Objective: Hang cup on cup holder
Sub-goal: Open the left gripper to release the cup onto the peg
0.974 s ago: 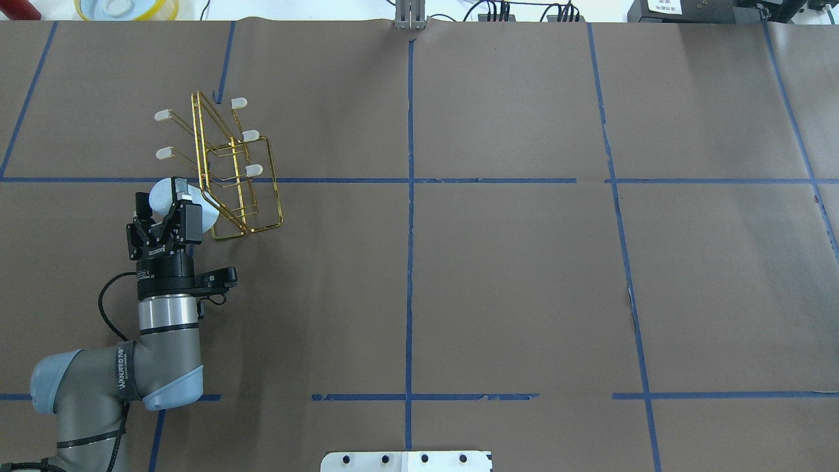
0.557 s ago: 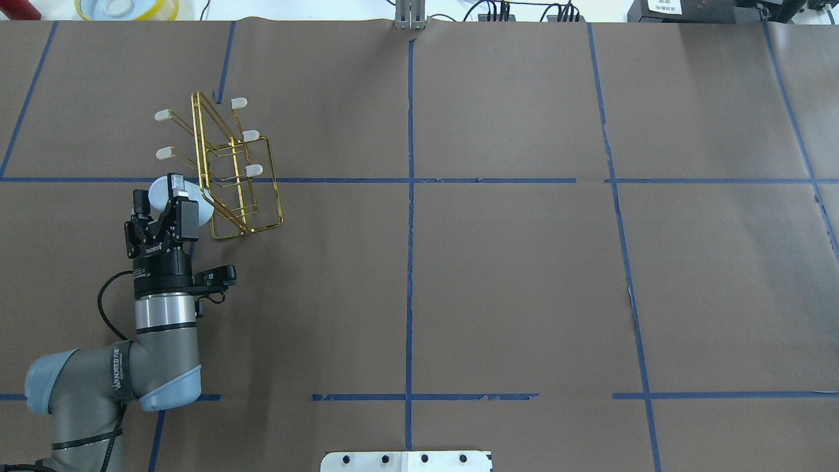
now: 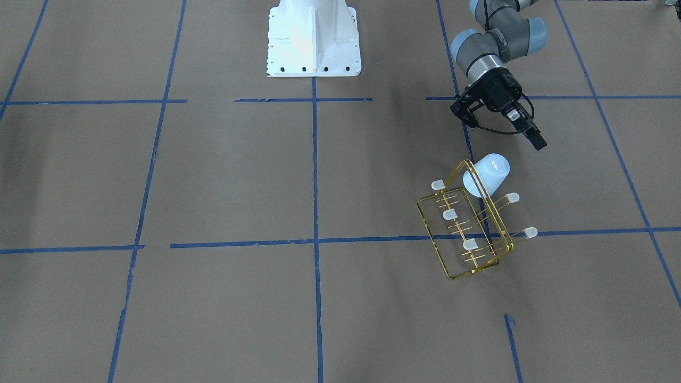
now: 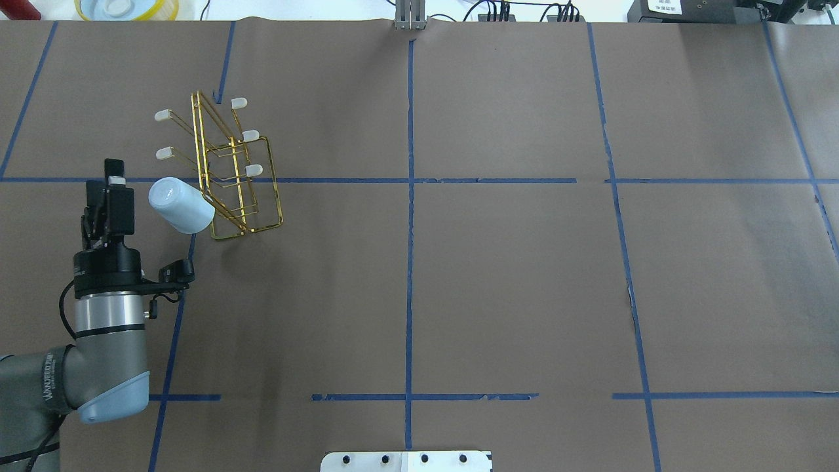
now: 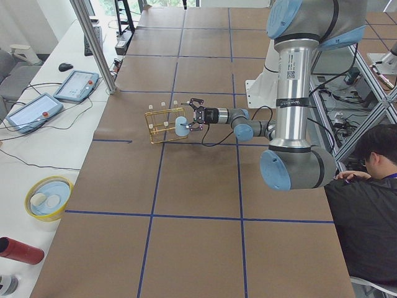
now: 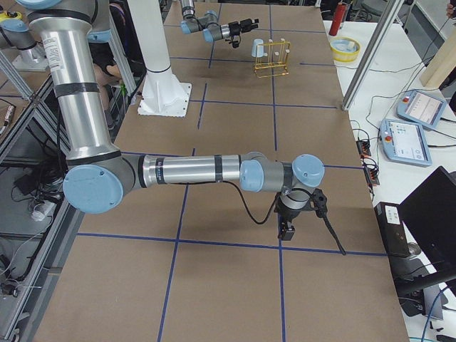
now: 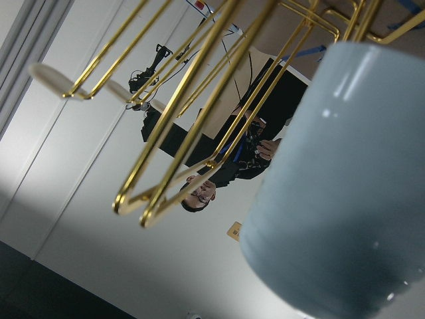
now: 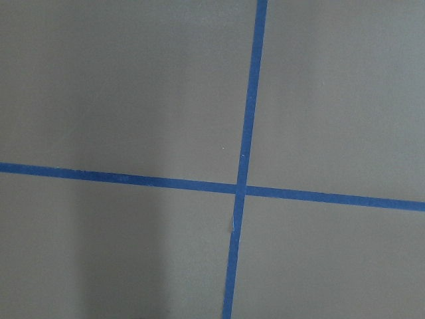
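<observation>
- Toward the table's [image 4: 524, 262] 9 o'clock edge, seen from overhead, the left gripper [image 4: 110, 180] is spread wide, grasping nothing.
- Cup [image 4: 181, 206] is at its 4 o'clock, near but clear of the fingers, tilted, with its base toward 10 o'clock.
- Its mouth meets the rack [image 4: 276, 190] at the rack's 8 o'clock corner, off the table.
- Right gripper [image 6: 287, 229] points down well apart from these; I cannot tell whether it is clenched or released.

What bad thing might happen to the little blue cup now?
The small pale blue plastic cup hangs tilted at the end of the thin gold wire rack, so it might slide off or tip the rack. The left gripper is close beside it and might bump it when it moves.
</observation>
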You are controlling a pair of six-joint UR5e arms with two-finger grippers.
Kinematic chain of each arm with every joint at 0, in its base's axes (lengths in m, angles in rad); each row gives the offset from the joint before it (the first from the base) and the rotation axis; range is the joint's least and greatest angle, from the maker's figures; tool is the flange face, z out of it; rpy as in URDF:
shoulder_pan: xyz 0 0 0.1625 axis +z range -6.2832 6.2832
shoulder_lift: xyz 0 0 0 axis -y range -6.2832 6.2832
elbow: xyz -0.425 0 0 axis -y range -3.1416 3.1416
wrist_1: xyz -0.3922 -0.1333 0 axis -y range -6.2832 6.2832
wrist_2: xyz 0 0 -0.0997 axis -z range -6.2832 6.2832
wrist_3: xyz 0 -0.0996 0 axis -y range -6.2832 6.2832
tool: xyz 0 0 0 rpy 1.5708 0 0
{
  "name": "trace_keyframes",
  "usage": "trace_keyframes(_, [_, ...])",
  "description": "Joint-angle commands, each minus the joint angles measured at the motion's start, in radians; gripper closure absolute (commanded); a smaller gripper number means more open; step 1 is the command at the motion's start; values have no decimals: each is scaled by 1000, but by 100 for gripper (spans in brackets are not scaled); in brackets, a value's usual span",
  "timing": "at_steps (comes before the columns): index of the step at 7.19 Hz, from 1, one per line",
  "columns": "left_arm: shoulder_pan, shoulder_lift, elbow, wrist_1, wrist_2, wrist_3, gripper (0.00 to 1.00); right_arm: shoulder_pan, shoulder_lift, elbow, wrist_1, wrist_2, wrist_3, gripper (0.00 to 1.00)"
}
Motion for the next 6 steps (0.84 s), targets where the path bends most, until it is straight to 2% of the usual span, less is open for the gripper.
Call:
trace_keyframes(1, [-9, 77, -35, -13, -47, -356, 0, 0, 0, 0, 0, 0, 0, 0])
trace_keyframes(4, [-34, 93, -58, -58, -128, -786, 0, 0, 0, 0, 0, 0, 0, 0])
trace_keyframes(6, [-38, 102, -66, -297, -305, -960, 0, 0, 0, 0, 0, 0, 0, 0])
